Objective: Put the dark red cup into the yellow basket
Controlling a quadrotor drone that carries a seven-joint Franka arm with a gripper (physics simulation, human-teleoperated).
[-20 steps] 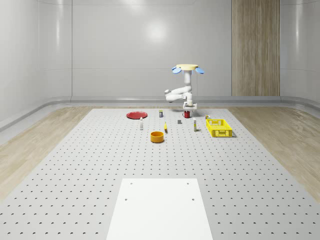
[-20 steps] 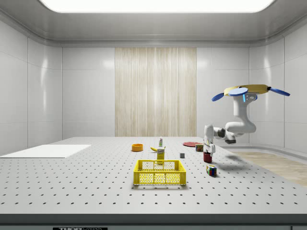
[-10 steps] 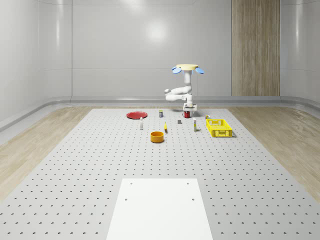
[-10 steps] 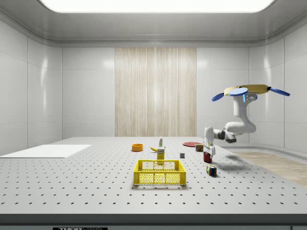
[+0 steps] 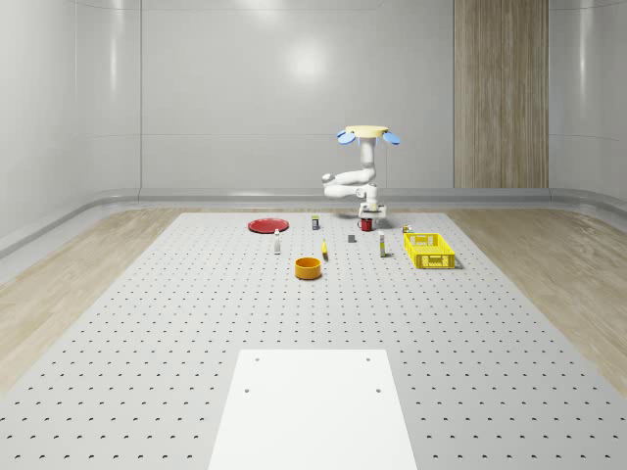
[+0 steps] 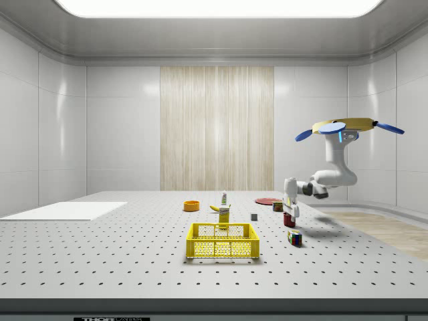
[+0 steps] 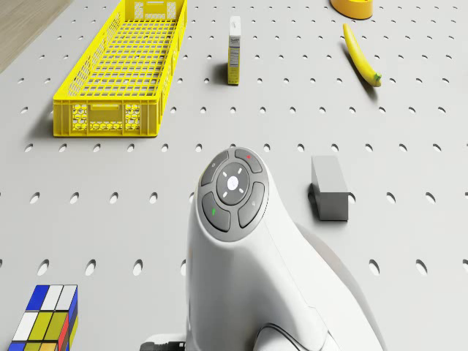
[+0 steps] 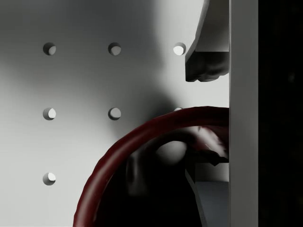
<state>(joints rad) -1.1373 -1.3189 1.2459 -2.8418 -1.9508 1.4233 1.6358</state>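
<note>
Small grey block (image 7: 330, 187), multicoloured puzzle cube (image 7: 45, 317) and long yellow mesh basket (image 7: 121, 66) on perforated grey bench (image 7: 409, 146), drone (image 6: 344, 126) hovering over bench's far end, glossy dark red round cup (image 8: 142, 175) upright beneath tool (image 6: 289, 215), one finger (image 8: 206, 52) outside rim, one inside, tool's grip on the rim cannot be told.

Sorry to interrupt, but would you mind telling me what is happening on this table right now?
A drone hovers by the table's far end, arm bent down so its claw sits at the dark red cup. In the wrist view one finger is outside the cup's rim and one inside. The cup stands on the table; the yellow basket waits empty nearby.
</note>
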